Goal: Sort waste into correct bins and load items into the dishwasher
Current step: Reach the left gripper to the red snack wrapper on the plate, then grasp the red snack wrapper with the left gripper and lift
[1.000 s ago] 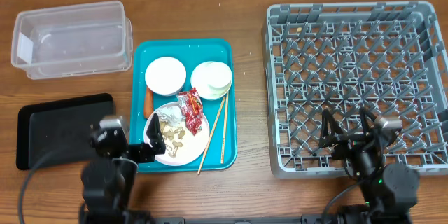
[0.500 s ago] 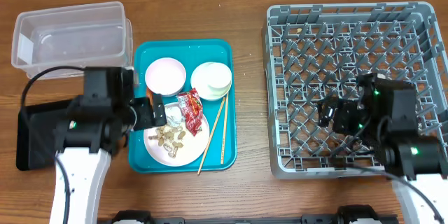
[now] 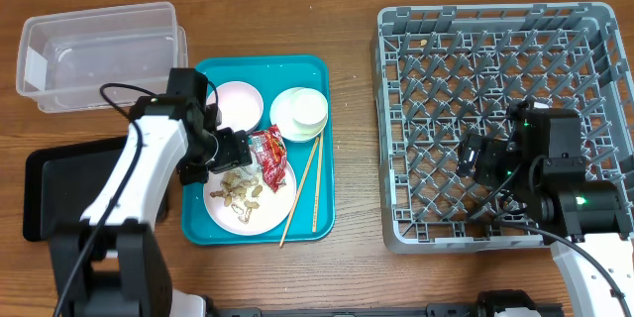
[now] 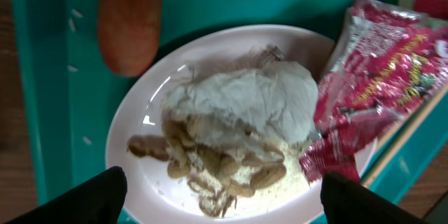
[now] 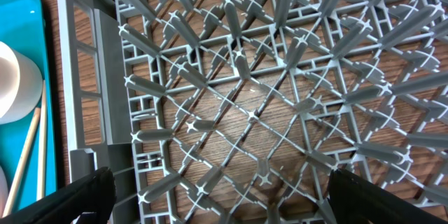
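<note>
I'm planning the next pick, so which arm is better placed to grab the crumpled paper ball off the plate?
Left. The left claw hangs open right over the paper ball on the plate; the right claw is over the grey dish rack, far from it.

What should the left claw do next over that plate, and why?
Probably descend straight onto the crumpled paper ball and close. The left claw is open above the white plate, and the ball sits on top of the peanut shells, roughly centred between its fingers, so it looks easiest to take first.
</note>
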